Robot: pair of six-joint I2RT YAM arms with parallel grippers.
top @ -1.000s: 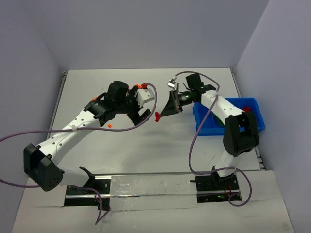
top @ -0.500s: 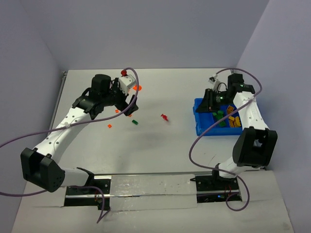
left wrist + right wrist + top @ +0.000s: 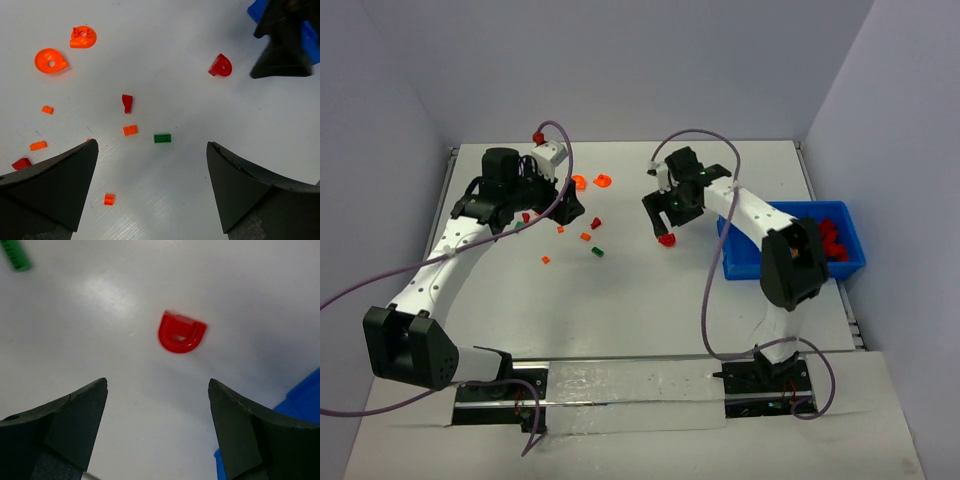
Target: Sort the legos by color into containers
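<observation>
Loose legos lie on the white table: a red D-shaped one (image 3: 667, 240) (image 3: 182, 332) (image 3: 220, 65), a green one (image 3: 597, 251) (image 3: 162, 138), two round orange ones (image 3: 579, 182) (image 3: 51, 60), and small orange (image 3: 130, 130) and red (image 3: 127, 103) bricks. My right gripper (image 3: 665, 222) (image 3: 157, 384) hangs open just above the red D-shaped lego, holding nothing. My left gripper (image 3: 552, 212) (image 3: 151, 146) is open and empty over the scattered bricks, with the green one just ahead of its fingertips. The blue bin (image 3: 745, 268) at the right holds red legos (image 3: 830, 240).
The bin's corner (image 3: 300, 395) shows at the lower right of the right wrist view, close to the right finger. A purple cable loops from each arm across the table. Grey walls close in the table at the back and both sides.
My right gripper swung from over the blue bin back to the table's middle above the red D-shaped lego, and its jaws opened. My left gripper shifted left and back.
</observation>
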